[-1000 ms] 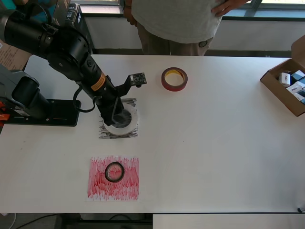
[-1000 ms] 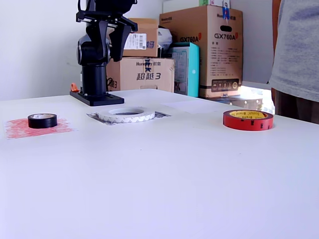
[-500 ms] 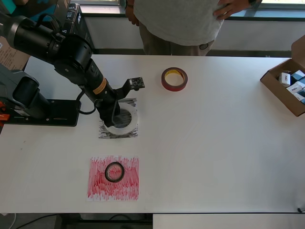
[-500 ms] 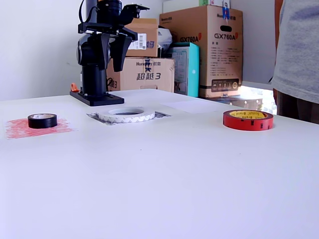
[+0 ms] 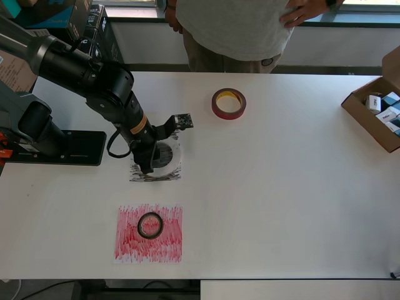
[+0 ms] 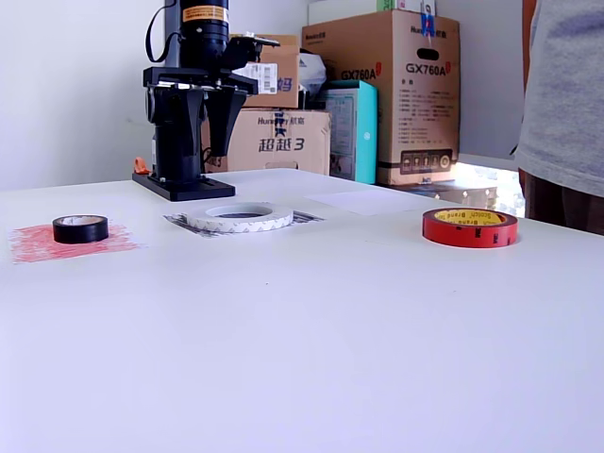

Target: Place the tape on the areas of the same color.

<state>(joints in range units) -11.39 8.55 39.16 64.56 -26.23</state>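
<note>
The white tape [image 5: 169, 160] [image 6: 238, 217] lies flat on the black scribbled area [image 5: 156, 175] [image 6: 179, 221]. My gripper [image 5: 150, 160] [image 6: 202, 146] hangs above this ring, over its left rim in the overhead view. It is open with nothing between its fingers. The small black tape [image 5: 150, 225] [image 6: 79, 227] rests on the red scribbled area [image 5: 169, 240] [image 6: 33, 243]. The dark-red tape [image 5: 228, 103] [image 6: 470, 226], with a yellow core, sits on bare table. A faint white area [image 6: 363, 200] shows behind it in the exterior view.
The arm's black base plate [image 5: 62, 148] [image 6: 184, 187] sits at the overhead view's left. An open cardboard box [image 5: 378, 112] of small items stands at the right edge. A person [image 5: 228, 28] stands at the table's far side. Cartons [image 6: 377, 94] are stacked behind the table.
The gripper has come down closer to the white ring and shifted slightly toward the overhead view's bottom. None of the tape rolls has moved.
</note>
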